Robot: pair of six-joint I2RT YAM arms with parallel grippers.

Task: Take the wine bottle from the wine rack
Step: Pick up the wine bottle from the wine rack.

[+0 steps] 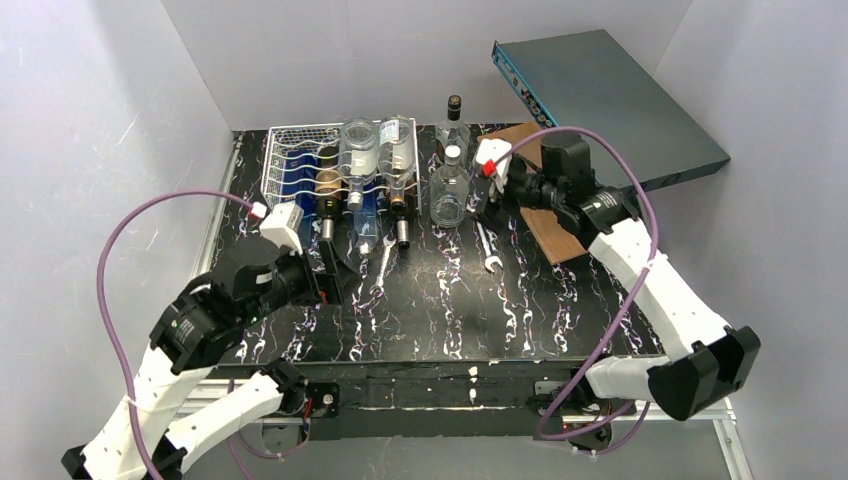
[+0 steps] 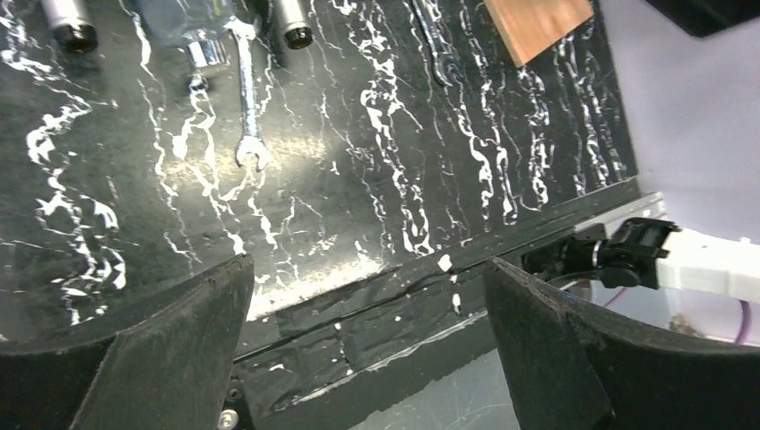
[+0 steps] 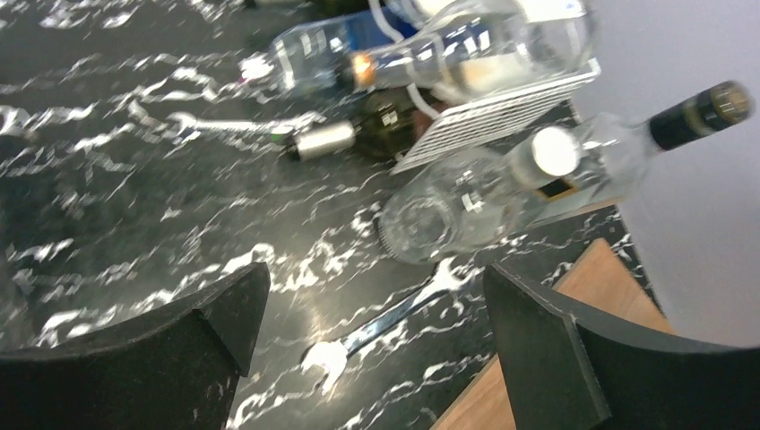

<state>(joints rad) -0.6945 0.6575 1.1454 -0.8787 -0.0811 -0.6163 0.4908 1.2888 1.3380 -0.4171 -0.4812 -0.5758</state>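
The wire wine rack (image 1: 285, 165) lies at the back left of the black marbled table, with several bottles on it, necks toward me. Two clear bottles stand upright just right of it: a white-capped one (image 1: 450, 188) in front, a dark-capped one (image 1: 455, 122) behind. My right gripper (image 1: 487, 205) is open beside the white-capped bottle (image 3: 453, 208), apart from it and holding nothing. In its wrist view the open right gripper (image 3: 376, 305) frames a wrench, and the rack's edge (image 3: 502, 106) shows above. My left gripper (image 1: 335, 268) is open and empty, looking at the table's near edge (image 2: 367, 309).
Two wrenches lie on the table, one (image 1: 488, 250) below the right gripper and one (image 1: 385, 258) below the rack. A brown wooden board (image 1: 550, 225) lies under the right arm. A dark flat box (image 1: 610, 95) leans in the back right corner.
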